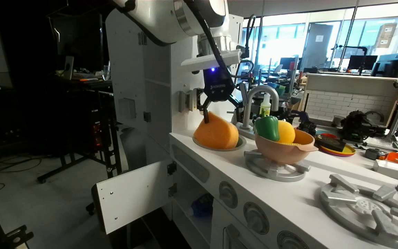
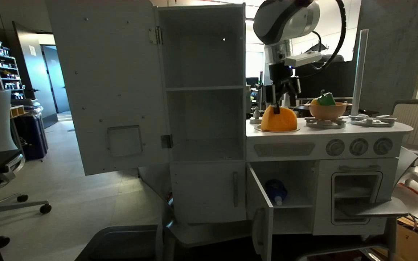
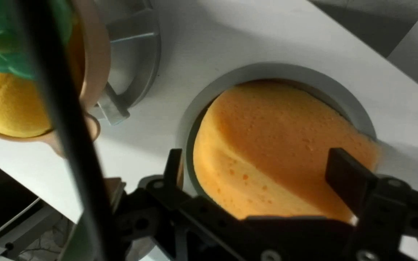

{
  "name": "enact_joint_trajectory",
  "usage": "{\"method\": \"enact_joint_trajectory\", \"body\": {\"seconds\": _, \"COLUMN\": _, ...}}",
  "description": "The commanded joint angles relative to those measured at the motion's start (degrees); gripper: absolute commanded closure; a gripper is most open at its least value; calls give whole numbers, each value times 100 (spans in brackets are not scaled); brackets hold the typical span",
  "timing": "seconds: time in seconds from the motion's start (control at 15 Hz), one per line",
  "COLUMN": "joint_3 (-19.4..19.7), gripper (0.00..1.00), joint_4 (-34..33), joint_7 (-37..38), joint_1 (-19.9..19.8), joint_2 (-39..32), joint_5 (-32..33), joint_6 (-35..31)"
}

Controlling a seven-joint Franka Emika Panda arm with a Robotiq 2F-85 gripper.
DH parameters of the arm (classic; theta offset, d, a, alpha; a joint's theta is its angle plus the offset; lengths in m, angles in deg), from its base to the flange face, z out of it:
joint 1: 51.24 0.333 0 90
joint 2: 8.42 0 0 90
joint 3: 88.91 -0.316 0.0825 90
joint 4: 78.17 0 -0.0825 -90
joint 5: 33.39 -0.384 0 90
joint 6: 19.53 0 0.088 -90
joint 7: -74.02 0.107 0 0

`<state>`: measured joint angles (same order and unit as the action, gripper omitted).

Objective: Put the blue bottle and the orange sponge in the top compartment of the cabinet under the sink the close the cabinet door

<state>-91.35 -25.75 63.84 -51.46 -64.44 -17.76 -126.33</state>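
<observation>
Gripper [image 3: 255, 159] is spread wide over the sponge [image 3: 267, 141] in the sink [image 3: 274, 69], contact unclear; a shallow or off-centre bite could let it slip, and its bulk may knock out the bottle [image 2: 276, 190] lying in the top compartment [image 2: 299, 188].

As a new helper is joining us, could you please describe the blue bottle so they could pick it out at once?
Find the white toy kitchen and the open cabinet beneath its sink. In its top compartment the blue bottle lies on its side, pale cap facing out. Its deep colour sets it apart from the orange sponge in the sink above.
</observation>
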Motion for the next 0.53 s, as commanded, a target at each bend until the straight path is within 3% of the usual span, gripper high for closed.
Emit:
{"method": "enact_joint_trajectory", "body": {"seconds": 0.0, "joint_3": 108, "gripper": 0, "joint_4": -834, "joint_7": -231, "joint_1": 117, "joint_2": -516, "joint_5": -271, "joint_6": 486}}
{"method": "enact_joint_trajectory", "body": {"seconds": 0.47, "joint_3": -92, "gripper": 0, "joint_4": -1378, "joint_7": -187, "joint_1": 45, "joint_2": -1081, "joint_5": -377, "joint_6": 317}}
